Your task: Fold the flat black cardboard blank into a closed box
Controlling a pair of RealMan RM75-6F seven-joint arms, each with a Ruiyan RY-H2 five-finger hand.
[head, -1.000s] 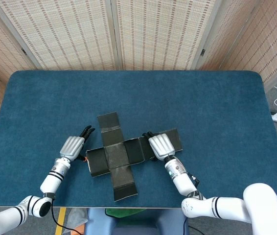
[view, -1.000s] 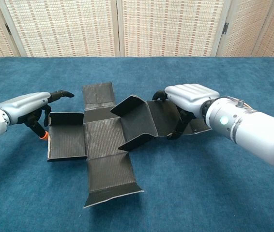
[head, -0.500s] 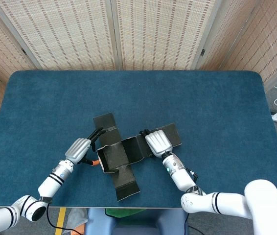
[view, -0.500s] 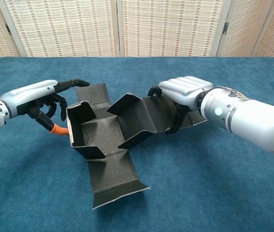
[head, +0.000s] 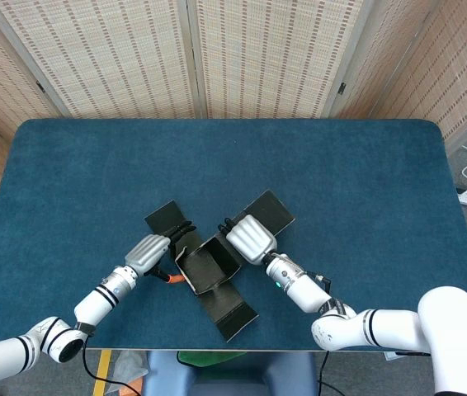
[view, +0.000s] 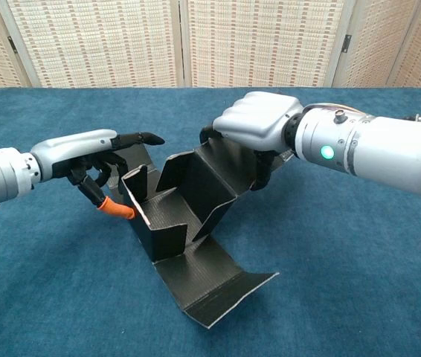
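1. The black cardboard blank (head: 209, 276) (view: 188, 216) lies near the front middle of the counter (head: 357, 190) (view: 359, 245), turned at an angle to its edges
2. Its middle is partly folded: two side walls stand up around the base, forming an open trough
3. One long flap (head: 233, 312) (view: 214, 286) lies flat on the counter toward the front edge; in the chest view its far end curls up a little
4. Another flap (head: 166, 219) lies flat behind the left hand, and a further one (head: 268, 210) stretches out behind the right hand
5. The left hand (head: 153, 250) (view: 91, 152) is at the left wall of the blank; its dark forefinger reaches out past the wall, in the air above the card, while the others curl underneath. An orange-tipped finger (view: 114, 208) points sideways against the wall's outer face, near its top edge. It has no closed hold on the card
6. The right hand (head: 250, 238) (view: 259, 126) sits over the right wall, knuckles up, fingers curled down over the raised panel's top edge, the thumb hanging in front; it grips that panel and holds it upright
7. The counter is covered in blue cloth
8. Woven folding screens (head: 217, 54) (view: 195, 41) stand behind the counter
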